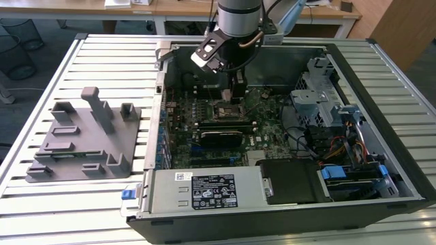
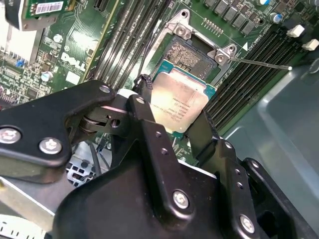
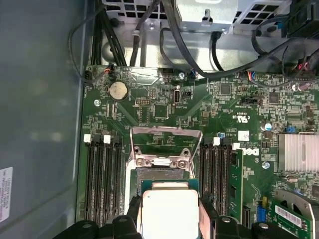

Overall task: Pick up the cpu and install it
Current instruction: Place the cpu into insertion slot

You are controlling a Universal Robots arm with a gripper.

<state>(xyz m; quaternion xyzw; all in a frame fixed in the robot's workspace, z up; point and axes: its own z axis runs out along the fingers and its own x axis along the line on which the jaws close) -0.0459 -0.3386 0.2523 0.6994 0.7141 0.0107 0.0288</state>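
Fingers (image 2: 143, 105): closed on the cpu (image 2: 180, 101).
Cpu: held just over the open socket (image 2: 186, 52).
Socket: set on the green board (image 3: 164, 107).

A black printed label (image 1: 214, 191) and a white sticker (image 1: 184, 176) sit on the silver metal power-supply box (image 1: 167, 196), their print too small to read. A white barcode sticker (image 2: 49, 7) lies on a green circuit card (image 2: 74, 9). Faint grey print crosses the small square silvery cpu (image 2: 179, 102).

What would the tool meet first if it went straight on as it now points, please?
Probably the open socket just beyond the cpu that the tool holds; depth is unclear.
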